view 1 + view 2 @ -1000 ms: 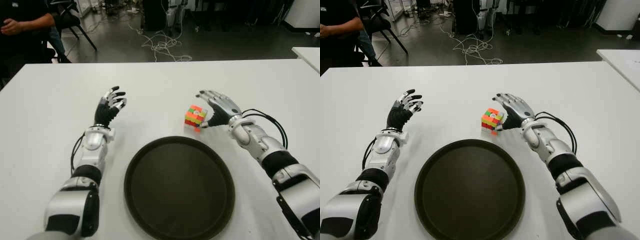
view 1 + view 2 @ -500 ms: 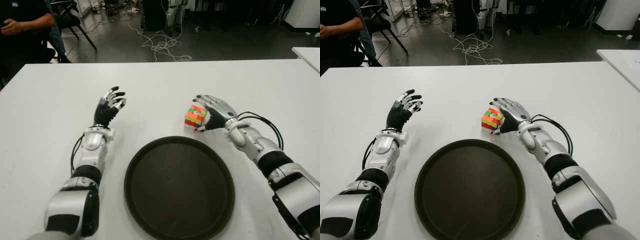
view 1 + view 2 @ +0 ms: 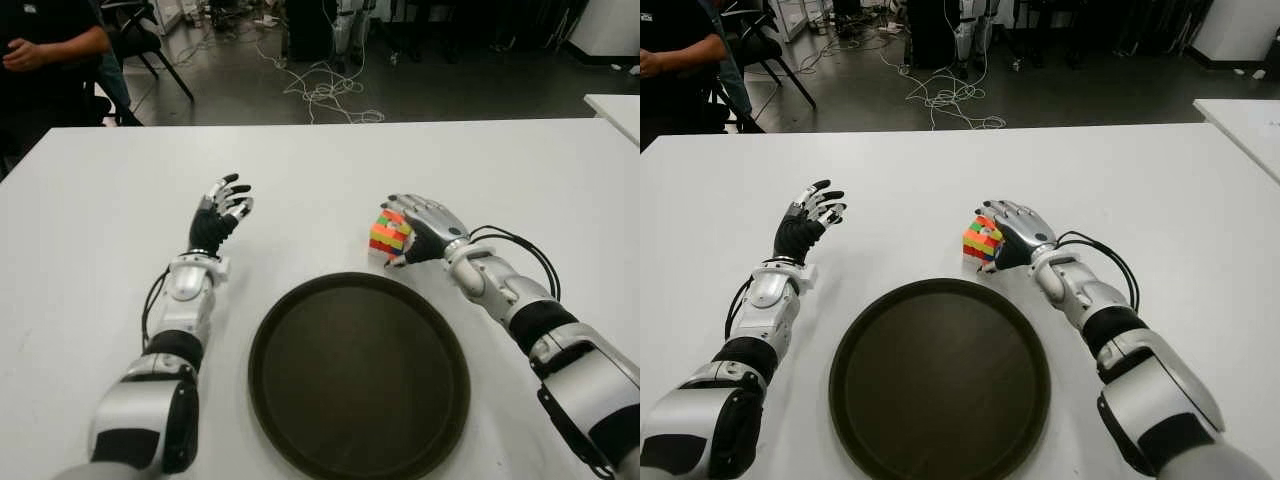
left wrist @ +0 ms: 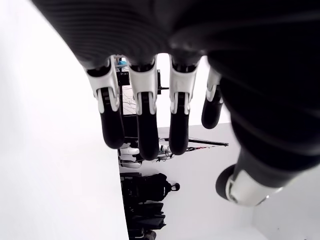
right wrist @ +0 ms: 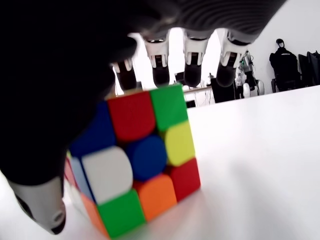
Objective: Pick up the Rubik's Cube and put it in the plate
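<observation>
Rubik's Cube [image 3: 391, 234]: on the white bench [image 3: 90, 230], resting flat on its bottom face, no long axis; right hand [image 3: 425, 228] cupped over it, fingers [image 5: 192, 64] curled past its far top, thumb beside it, grip not yet closed. Step: grasping; next, close, lift, carry back to the plate [image 3: 300, 400] just behind the fingers. Left hand [image 3: 218, 215]: well apart, fingers spread, empty.

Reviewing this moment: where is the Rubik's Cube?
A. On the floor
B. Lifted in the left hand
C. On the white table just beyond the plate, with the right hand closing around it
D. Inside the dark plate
C. The Rubik's Cube sits on the table past the plate rim, the right hand curled over it.
</observation>
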You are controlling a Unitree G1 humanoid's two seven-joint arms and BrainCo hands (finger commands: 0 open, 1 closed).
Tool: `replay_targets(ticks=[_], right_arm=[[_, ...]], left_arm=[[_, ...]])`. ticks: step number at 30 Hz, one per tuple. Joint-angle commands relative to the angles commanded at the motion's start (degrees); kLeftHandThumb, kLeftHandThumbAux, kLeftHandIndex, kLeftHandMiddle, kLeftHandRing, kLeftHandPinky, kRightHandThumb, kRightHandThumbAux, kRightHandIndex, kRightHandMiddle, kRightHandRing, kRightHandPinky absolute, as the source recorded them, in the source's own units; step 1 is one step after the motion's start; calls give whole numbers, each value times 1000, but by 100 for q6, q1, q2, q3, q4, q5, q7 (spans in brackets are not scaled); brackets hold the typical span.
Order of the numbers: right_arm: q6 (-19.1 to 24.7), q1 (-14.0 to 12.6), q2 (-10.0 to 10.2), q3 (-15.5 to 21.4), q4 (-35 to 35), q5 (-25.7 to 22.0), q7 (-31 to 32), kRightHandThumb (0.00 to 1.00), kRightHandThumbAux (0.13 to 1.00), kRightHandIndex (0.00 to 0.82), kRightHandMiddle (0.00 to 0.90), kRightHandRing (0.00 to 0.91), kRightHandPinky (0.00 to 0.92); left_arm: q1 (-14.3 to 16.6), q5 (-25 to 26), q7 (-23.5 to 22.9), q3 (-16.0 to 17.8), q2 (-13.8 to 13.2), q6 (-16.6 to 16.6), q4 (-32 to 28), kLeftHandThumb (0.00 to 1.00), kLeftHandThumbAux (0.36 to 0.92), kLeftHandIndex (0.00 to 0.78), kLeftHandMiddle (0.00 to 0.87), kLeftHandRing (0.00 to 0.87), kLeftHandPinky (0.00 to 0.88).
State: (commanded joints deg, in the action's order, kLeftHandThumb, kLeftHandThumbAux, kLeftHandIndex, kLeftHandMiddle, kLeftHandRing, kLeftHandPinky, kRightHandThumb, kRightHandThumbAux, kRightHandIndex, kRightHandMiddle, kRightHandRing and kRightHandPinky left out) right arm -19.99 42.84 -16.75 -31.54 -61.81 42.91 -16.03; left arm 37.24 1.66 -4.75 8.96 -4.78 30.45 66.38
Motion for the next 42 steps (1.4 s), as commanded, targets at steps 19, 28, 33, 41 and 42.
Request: replay_targets(ticks=[19, 28, 33, 41, 42], right_arm=[[272, 58, 122, -154, -179, 51, -214, 0, 714, 47, 64, 37, 0], [213, 21, 161, -115, -186, -36, -244, 0, 719, 65, 101, 93, 54], [237, 8, 246, -97, -332, -95, -213, 0, 720, 82, 125, 123, 83], [294, 51, 285, -100, -432, -114, -23, 0, 735, 95, 135, 140, 104], [298, 54, 290, -103, -443, -111, -19, 0, 737, 96, 136, 142, 108]], left_arm=[[46, -1, 45, 19, -10, -13, 96, 279, 669, 169, 266, 267, 272], [52, 5, 42, 25, 1, 25, 125, 296, 672, 173, 272, 272, 273], [54, 10, 29, 26, 5, 24, 133, 290, 677, 171, 267, 268, 267], [49, 20, 34, 34, 18, 60, 124, 283, 671, 176, 274, 275, 272], [49, 19, 37, 33, 18, 60, 124, 284, 671, 175, 274, 276, 273]])
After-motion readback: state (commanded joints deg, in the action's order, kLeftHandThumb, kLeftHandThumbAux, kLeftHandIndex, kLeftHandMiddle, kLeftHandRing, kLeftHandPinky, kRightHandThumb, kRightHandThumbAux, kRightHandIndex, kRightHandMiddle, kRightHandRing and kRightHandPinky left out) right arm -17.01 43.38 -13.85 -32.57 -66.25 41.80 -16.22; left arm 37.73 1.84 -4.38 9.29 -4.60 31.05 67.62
